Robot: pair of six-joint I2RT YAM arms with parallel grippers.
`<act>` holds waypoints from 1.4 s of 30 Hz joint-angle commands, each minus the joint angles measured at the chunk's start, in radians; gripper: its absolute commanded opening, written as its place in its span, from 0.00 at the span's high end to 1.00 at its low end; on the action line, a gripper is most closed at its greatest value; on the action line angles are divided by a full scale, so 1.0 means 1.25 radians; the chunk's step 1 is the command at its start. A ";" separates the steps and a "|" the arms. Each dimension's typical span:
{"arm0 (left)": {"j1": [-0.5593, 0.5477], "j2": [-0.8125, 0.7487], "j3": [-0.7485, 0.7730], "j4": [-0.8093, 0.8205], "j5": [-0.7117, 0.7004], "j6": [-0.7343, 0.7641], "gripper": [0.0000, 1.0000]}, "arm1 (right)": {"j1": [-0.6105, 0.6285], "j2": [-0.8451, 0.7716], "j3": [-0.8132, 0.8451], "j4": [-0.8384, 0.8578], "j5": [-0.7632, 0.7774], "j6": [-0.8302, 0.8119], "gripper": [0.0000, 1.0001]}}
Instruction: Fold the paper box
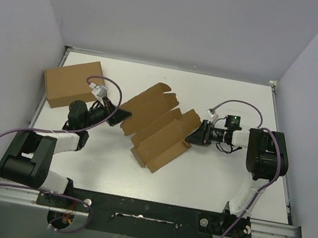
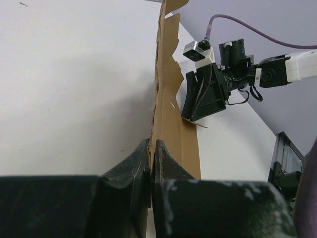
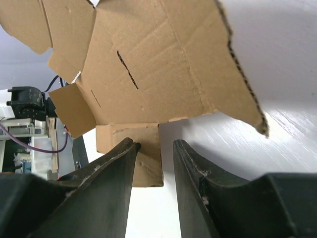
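Note:
The paper box (image 1: 157, 128) is a flat brown die-cut sheet with flaps and slots, partly lifted in the middle of the table. My left gripper (image 1: 123, 116) is shut on its left edge. In the left wrist view the jaws (image 2: 152, 148) pinch the sheet (image 2: 166, 89), which stands edge-on. My right gripper (image 1: 193, 136) is at the sheet's right side and open. In the right wrist view (image 3: 154, 146) a small flap (image 3: 148, 158) of the paper box (image 3: 158, 64) lies between the fingers, against the left one, and the right finger is apart from it.
A larger plain brown cardboard box (image 1: 76, 83) lies at the back left, close behind the left arm. White walls enclose the table on the left, back and right. The right arm's gripper also shows in the left wrist view (image 2: 205, 94).

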State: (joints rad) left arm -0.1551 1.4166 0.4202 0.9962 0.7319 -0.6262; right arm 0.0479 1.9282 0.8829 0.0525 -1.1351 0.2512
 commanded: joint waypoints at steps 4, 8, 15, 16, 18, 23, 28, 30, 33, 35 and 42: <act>0.013 0.014 -0.020 0.116 -0.041 -0.007 1.00 | 0.007 0.004 -0.015 0.018 0.049 0.049 0.60; 0.014 0.026 -0.030 0.141 -0.050 -0.011 1.00 | 0.008 0.004 -0.020 0.020 0.053 0.071 0.59; 0.015 0.054 -0.049 0.188 -0.067 -0.016 1.00 | 0.012 0.008 -0.027 0.046 0.041 0.126 0.60; 0.015 0.058 -0.052 0.195 -0.068 -0.018 1.00 | 0.015 0.008 -0.028 0.051 0.036 0.135 0.61; 0.015 0.063 -0.057 0.210 -0.068 -0.021 1.00 | 0.019 0.005 -0.031 0.061 0.030 0.152 0.62; 0.015 0.079 -0.074 0.261 -0.107 -0.028 1.00 | 0.035 0.000 -0.036 0.078 0.022 0.186 0.62; 0.015 0.072 -0.091 0.282 -0.139 -0.022 1.00 | 0.044 0.000 -0.040 0.092 0.020 0.222 0.59; 0.015 0.069 -0.098 0.294 -0.150 -0.022 1.00 | 0.044 0.003 -0.043 0.103 0.015 0.241 0.56; 0.015 0.065 -0.106 0.316 -0.162 -0.027 1.00 | 0.045 0.006 -0.044 0.104 0.017 0.254 0.53; 0.014 0.064 -0.108 0.329 -0.166 -0.032 1.00 | 0.044 0.012 -0.044 0.106 0.017 0.265 0.53; 0.005 0.081 -0.101 0.370 -0.158 -0.054 1.00 | 0.051 0.014 -0.048 0.139 0.008 0.309 0.59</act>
State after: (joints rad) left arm -0.1429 1.5043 0.2794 1.3151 0.5510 -0.6708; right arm 0.0998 1.9285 0.8280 0.1745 -1.0855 0.5915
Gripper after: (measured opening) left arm 0.018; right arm 0.447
